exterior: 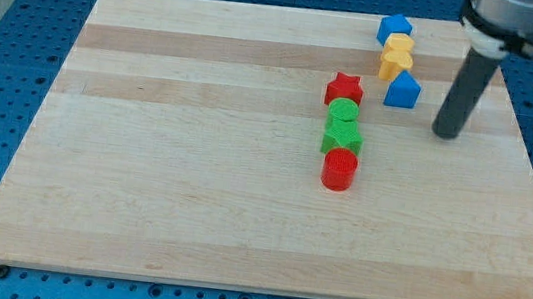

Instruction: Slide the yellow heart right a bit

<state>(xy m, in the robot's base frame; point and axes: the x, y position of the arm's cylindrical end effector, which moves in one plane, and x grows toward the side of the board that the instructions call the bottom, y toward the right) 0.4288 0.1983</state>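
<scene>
Two yellow blocks touch near the view's top right. The upper one (399, 47) looks many-sided. The lower one (394, 66) looks like the yellow heart. A blue block (394, 28) sits just above them and another blue block (403, 90) just below, forming a short column. My tip (445, 134) rests on the board to the right of and below this column, apart from every block. It is about a block's width right of the lower blue block.
A second column stands left of my tip: red star (345, 88), green round block (343, 112), green star (342, 137), red cylinder (339, 169). The wooden board (195, 162) lies on a blue pegboard table; its right edge is close to my tip.
</scene>
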